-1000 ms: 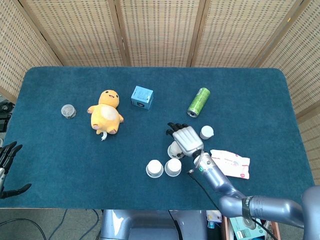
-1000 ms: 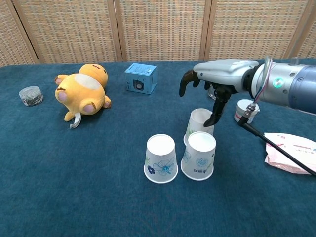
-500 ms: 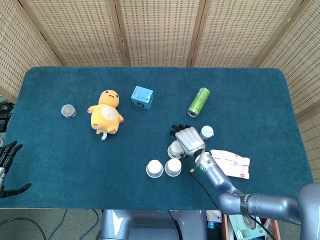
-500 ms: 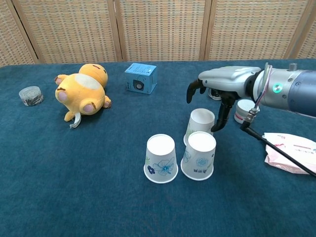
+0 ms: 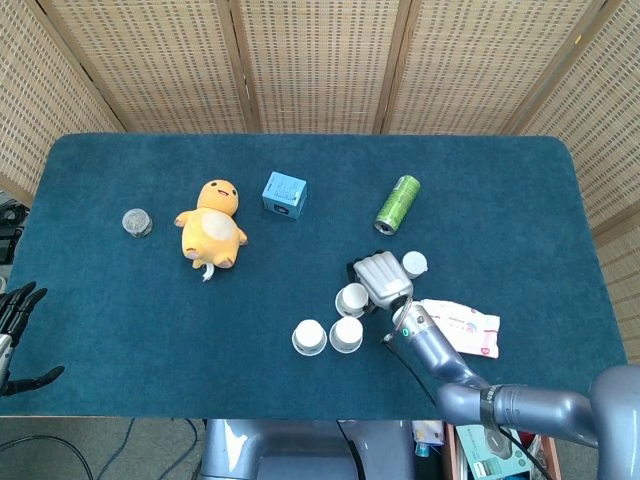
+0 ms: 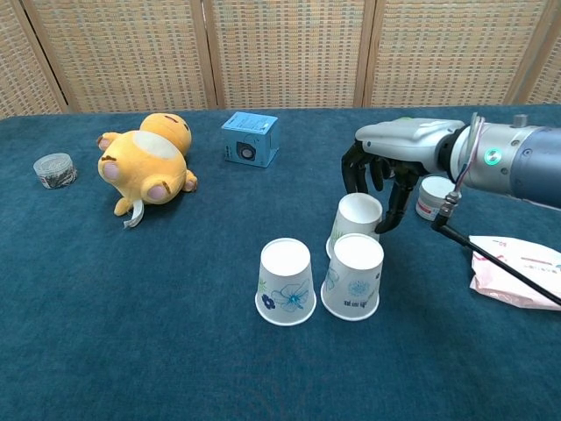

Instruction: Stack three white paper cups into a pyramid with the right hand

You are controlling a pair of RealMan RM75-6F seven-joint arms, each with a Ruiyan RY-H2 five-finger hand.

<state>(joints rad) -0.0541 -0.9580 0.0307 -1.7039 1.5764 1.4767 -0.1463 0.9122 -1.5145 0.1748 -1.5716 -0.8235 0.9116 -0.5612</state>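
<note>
Three white paper cups stand upside down near the table's front. Two sit side by side, the left cup point(image 6: 286, 281) point(image 5: 309, 337) and the right cup point(image 6: 353, 274) point(image 5: 346, 334). The third cup point(image 6: 358, 217) point(image 5: 352, 299) is just behind the right one and leans a little. My right hand point(image 6: 377, 175) point(image 5: 380, 280) hovers over this third cup, with its fingers curled down behind the rim and its thumb point(image 6: 388, 213) against the cup's right side. Whether the grip is closed is unclear. My left hand point(image 5: 15, 335) hangs off the table's left edge with its fingers apart, holding nothing.
A yellow plush toy point(image 6: 145, 162), a blue box point(image 6: 250, 139) and a small round tin point(image 6: 54, 169) lie at the back left. A green can point(image 5: 397, 203), a small white jar point(image 6: 432, 196) and a wipes pack point(image 6: 517, 272) are close to the right hand.
The right hand's fingers, spread out before, have curled down around the third cup. The hand has shifted slightly right and nearer. The cups have stayed in place.
</note>
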